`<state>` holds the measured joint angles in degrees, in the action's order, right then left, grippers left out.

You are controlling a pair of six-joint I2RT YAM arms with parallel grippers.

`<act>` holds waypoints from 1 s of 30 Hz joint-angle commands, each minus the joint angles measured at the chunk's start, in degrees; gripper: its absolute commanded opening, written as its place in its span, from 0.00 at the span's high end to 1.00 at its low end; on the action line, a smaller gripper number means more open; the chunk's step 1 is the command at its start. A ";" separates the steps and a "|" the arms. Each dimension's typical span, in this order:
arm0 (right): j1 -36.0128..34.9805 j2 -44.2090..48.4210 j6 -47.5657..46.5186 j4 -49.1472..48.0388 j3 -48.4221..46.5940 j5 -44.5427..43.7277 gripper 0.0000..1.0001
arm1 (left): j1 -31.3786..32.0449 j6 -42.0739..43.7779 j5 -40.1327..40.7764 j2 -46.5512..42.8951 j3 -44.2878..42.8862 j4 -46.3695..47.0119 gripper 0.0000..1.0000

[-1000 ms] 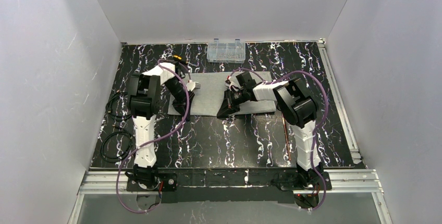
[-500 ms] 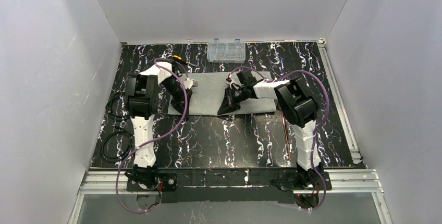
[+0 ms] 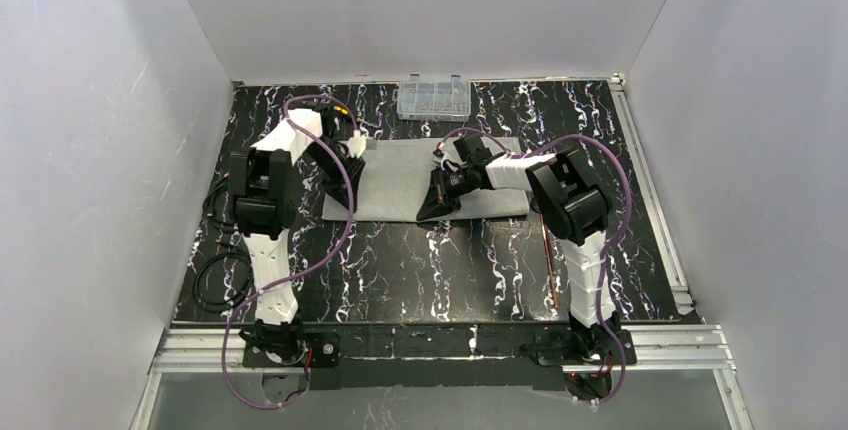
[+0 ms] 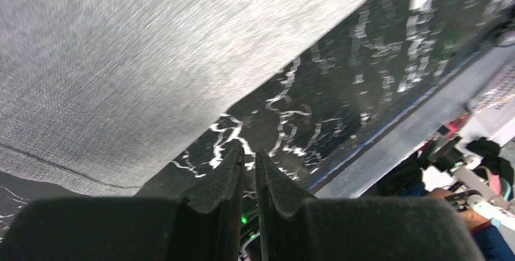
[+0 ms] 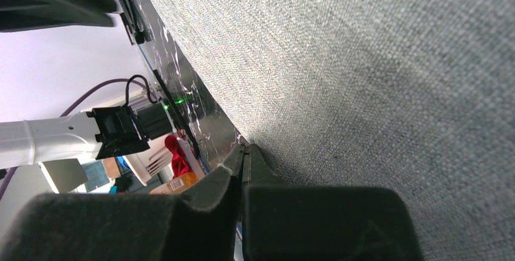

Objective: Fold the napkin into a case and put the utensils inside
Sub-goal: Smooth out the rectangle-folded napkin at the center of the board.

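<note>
We find the napkin [image 3: 400, 180] lying flat as a wide rectangle on the far middle of the worktop [image 3: 420, 270], its far edge near the clear box [image 3: 433, 97] at the far edge; whether it is already doubled over we cannot tell, though the left wrist view shows a thin line along one border that may be a hem or a layer; it is no narrow pocket yet, so we judge the folding to be at an early stage and the case not made. The left gripper [image 4: 249, 155] hangs low over bare worktop just off the napkin's near edge by the left corner, its fingers nearly together with only a thin slit between them and nothing in it. The right gripper [image 5: 243, 150] is closed, its tips down at the napkin's near edge; whether a layer of cloth is nipped there we cannot tell. The utensils [image 3: 547, 260] lie near the right edge, beside the right arm and close to the napkin's right edge; we reckon every remaining fold and the whole loading step are left to do.
</note>
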<state>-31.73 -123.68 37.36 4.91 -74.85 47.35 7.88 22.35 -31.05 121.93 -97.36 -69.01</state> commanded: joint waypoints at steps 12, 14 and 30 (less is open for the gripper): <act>0.15 0.67 0.68 -2.00 1.31 1.50 0.92 | -1.04 2.13 14.92 -0.36 9.23 8.41 0.90; 0.12 0.72 0.69 -2.12 1.57 1.43 0.92 | -1.56 2.16 12.63 -0.17 8.68 7.57 0.91; 0.10 1.07 0.96 -2.89 2.70 1.31 0.92 | -1.63 1.27 13.35 -2.99 9.23 9.54 0.91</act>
<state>-31.73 -123.68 37.87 2.81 -72.55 47.77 6.22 23.16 -25.56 121.36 -94.06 -63.26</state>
